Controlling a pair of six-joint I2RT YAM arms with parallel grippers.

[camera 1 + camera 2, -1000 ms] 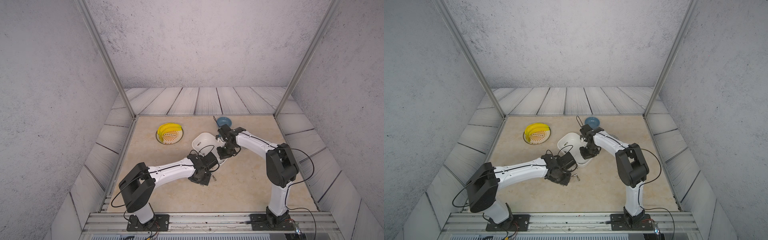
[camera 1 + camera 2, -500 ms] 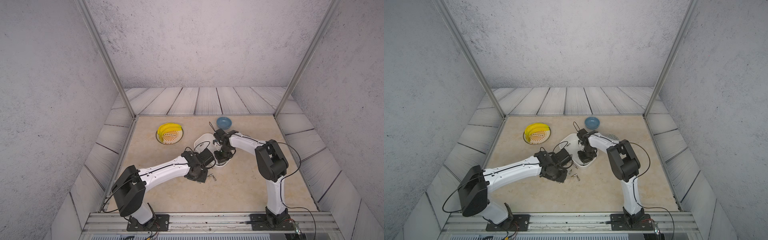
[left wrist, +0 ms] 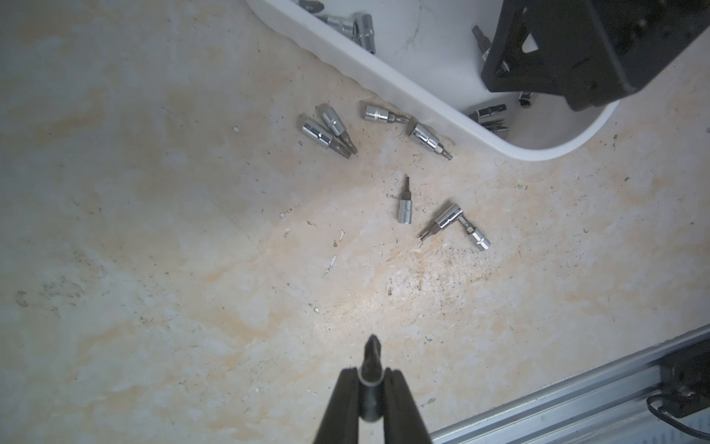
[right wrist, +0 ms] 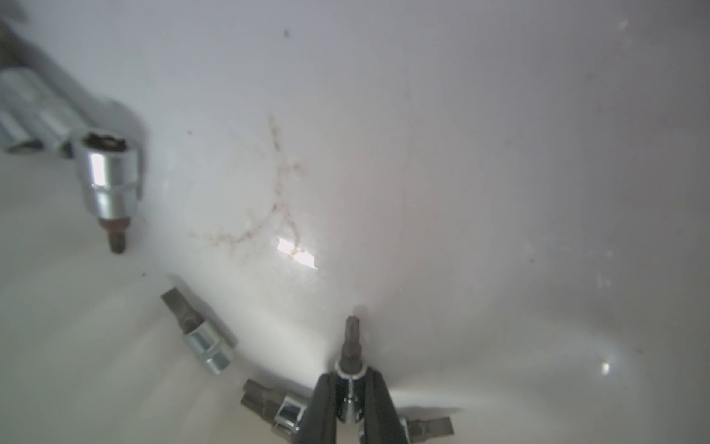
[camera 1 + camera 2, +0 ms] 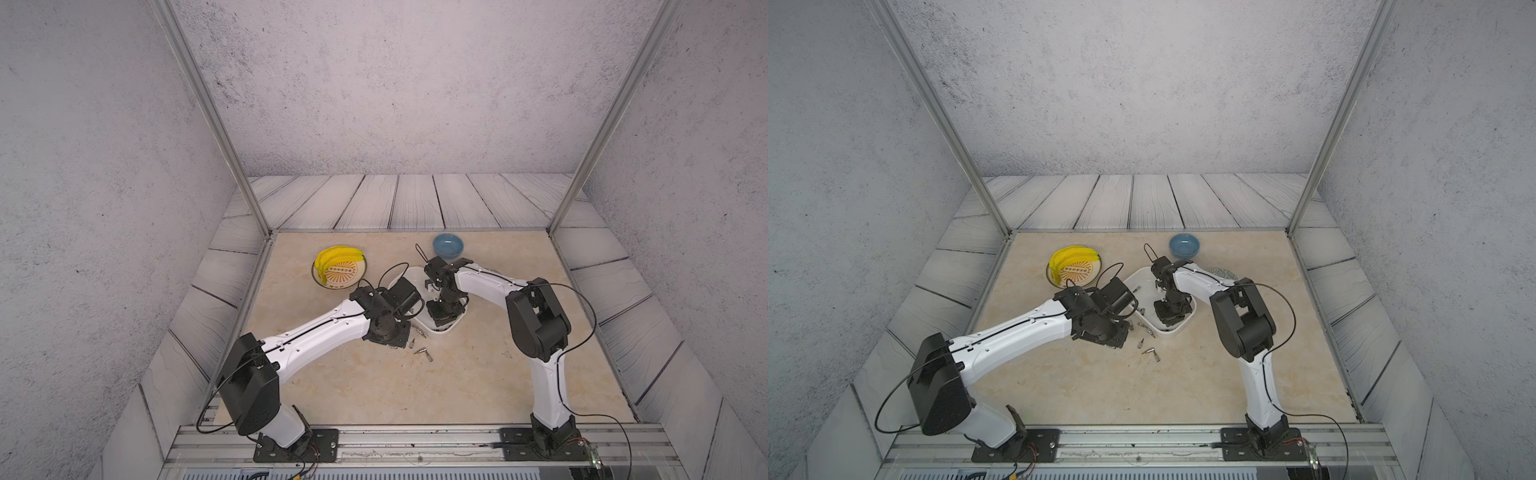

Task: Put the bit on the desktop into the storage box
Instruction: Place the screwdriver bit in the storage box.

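Looking at the left wrist view, your left gripper (image 3: 370, 374) is clamped on a bit (image 3: 372, 353): chrome socket base, dark pointed tip, hanging over the desktop (image 3: 153, 269). Loose bits (image 3: 405, 203) of the same kind lie just outside the storage box (image 3: 384, 73). The right wrist view puts your right gripper (image 4: 349, 380) down inside the box, fingers hugging a second bit (image 4: 351, 342), tip near the white floor. Both top views hide those fingertips behind the arms (image 5: 324, 332); you only catch a few loose ones on the marble.
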